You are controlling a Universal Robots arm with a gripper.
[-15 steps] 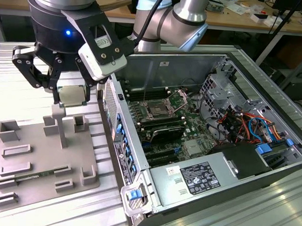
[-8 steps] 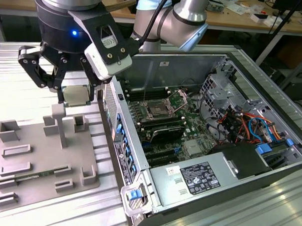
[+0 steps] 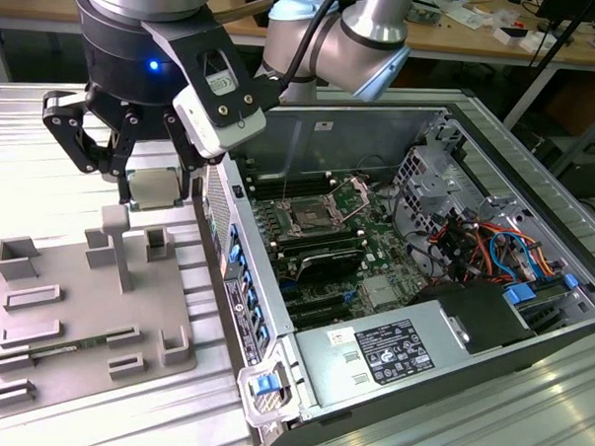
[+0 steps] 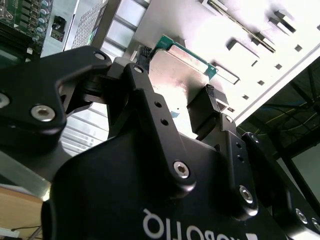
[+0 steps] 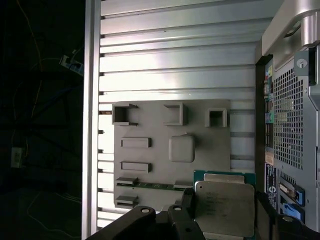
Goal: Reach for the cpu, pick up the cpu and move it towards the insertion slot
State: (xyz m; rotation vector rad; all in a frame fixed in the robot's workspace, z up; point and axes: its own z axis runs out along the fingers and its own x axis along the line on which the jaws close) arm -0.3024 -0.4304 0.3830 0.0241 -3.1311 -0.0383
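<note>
Two black fingers [image 4: 212, 112] of the gripper [image 3: 152, 172] were clamped on opposite edges of the cpu [image 3: 153, 187], which hung in the air at the upper left of the exterior view, above the far end of the grey tray [image 3: 36, 330] and just beside the open computer case [image 3: 530, 322]. In the second wrist view the cpu [image 4: 180, 67] sat between the pads near the upper middle of the frame, its silvery lid facing the camera and a green rim showing past it. In the first wrist view it [image 5: 225, 207] lay at the lower right, flat and square, with the tray [image 5: 205, 150] under it and its square recess [image 5: 181, 148] bare.

By its look the chip was light, thin and stiff, with a smooth metal lid that would slip under a loose pinch. The underside contacts, hidden here, are probably the fragile part, so the edges seemed the right place to hold it, and that was where the pads sat. The hold looked level and centred, though how firmly it bit could not be judged.

The slot [image 3: 312, 219] stood well apart, inside the case near the centre of the exterior view, its shiny frame raised and its dark centre exposed. The chip had been lifted off the tray but had not crossed the case wall.
</note>
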